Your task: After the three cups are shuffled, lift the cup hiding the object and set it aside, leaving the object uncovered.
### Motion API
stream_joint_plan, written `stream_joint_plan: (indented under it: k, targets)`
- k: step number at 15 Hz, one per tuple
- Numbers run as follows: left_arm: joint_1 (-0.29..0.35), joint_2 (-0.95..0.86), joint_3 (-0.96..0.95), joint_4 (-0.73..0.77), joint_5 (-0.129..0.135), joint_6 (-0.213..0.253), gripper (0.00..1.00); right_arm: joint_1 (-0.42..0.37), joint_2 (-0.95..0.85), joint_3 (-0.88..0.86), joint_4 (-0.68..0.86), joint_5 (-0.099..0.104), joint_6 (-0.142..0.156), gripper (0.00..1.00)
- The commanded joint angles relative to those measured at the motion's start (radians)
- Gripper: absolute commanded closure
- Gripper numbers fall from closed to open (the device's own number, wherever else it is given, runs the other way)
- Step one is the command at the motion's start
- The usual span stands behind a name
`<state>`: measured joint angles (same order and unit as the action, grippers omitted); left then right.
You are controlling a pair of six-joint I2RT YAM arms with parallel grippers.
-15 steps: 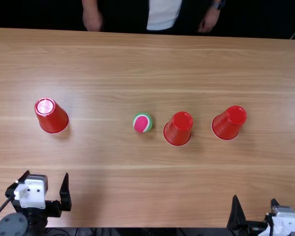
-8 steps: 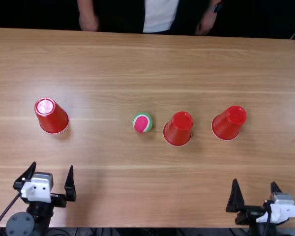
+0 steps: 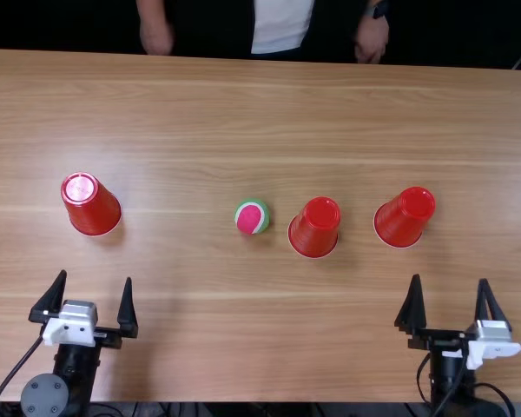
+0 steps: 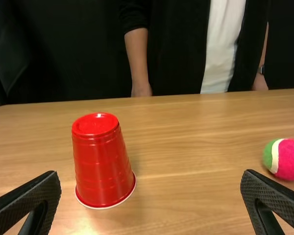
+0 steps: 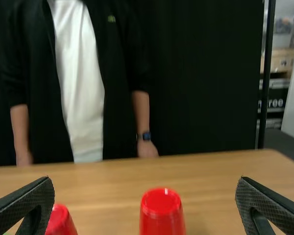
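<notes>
Three red cups stand upside down on the table: a left cup [image 3: 90, 205] [image 4: 102, 160], a middle cup [image 3: 316, 228] [image 5: 60, 221] and a right cup [image 3: 405, 216] [image 5: 161, 212]. A pink and green ball [image 3: 252, 217] [image 4: 284, 158] lies uncovered just left of the middle cup. My left gripper [image 3: 88, 298] [image 4: 147, 205] is open near the front edge, below the left cup. Near the front right, my right gripper [image 3: 448, 301] [image 5: 147, 208] is open, below the right cup. Neither holds anything.
A person stands at the table's far edge, hands [image 3: 159, 37] [image 3: 373, 36] hanging off the table. The wooden table [image 3: 260, 113] stretches wide between the cups and the far edge.
Both grippers have risen from the bottom edge and moved forward towards the cups, the left one also straightening. Cups and ball have stayed put.
</notes>
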<state>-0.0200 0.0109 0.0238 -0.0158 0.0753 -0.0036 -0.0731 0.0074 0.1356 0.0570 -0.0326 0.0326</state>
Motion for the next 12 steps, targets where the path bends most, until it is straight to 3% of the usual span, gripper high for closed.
stream_joint_plan:
  k: [1,12]
  targets:
    - [-0.003,-0.011,-0.024,-0.010,0.007,-0.004,0.00,-0.010,-0.007,-0.047,0.010,0.003,0.012,0.00]
    - [-0.003,-0.011,-0.024,-0.061,0.015,-0.006,0.00,-0.007,-0.007,-0.120,0.016,-0.004,0.002,0.00]
